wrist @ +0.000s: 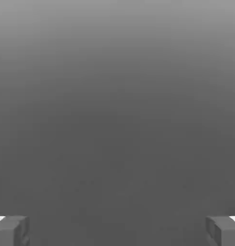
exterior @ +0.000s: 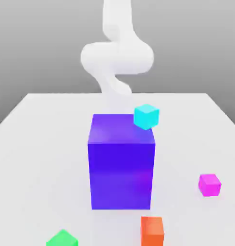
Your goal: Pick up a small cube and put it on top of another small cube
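Magenta small cube (exterior: 209,184) sits on the white counter (exterior: 37,144), well apart from the blue block (exterior: 121,163); green cube (exterior: 62,239) is cut off. Claw (wrist: 117,230) gapes wide over grey.

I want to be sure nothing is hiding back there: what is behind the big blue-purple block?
Behind the big blue-purple block stands the white arm; the cyan cube is on top of the block, near its far corner on the exterior view's right. The table right behind the block is covered by it.
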You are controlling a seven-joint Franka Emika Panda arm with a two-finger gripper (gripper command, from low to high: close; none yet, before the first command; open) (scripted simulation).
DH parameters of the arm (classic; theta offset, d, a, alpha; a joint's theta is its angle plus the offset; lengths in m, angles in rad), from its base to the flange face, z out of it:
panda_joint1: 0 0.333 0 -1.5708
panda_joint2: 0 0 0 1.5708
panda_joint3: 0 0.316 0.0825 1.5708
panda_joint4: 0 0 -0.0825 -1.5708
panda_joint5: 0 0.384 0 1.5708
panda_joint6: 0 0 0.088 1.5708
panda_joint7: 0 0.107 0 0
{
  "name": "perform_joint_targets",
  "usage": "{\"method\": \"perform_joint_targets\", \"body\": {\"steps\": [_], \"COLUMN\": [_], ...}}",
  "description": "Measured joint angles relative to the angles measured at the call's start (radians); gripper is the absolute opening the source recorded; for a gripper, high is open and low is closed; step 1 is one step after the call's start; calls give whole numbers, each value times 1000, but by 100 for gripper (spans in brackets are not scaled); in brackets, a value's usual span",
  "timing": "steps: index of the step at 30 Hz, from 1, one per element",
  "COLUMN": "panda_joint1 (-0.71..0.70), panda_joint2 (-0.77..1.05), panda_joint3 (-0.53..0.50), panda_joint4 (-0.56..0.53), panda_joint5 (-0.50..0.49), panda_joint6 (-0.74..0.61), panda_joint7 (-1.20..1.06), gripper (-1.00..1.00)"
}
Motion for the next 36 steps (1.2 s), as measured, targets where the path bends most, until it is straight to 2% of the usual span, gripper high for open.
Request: {"method": "perform_joint_targets", "body": {"steps": [11,15,19,23,28,29,36], "panda_joint1": [74,98,155,248,400,430,432], "panda_joint2": [395,541,695,852,1034,1062,1066], "panda_joint3": [250,345,405,383,201,167,164], "panda_joint4": [-165,-225,-284,-330,-296,-289,-288], "panda_joint5": [27,-8,-92,-215,-398,-421,-428], "panda_joint6": [221,301,380,457,586,608,612], "panda_joint7": [263,389,551,728,880,898,904], "gripper": [0,0,0,0,0,-100,-100]}}
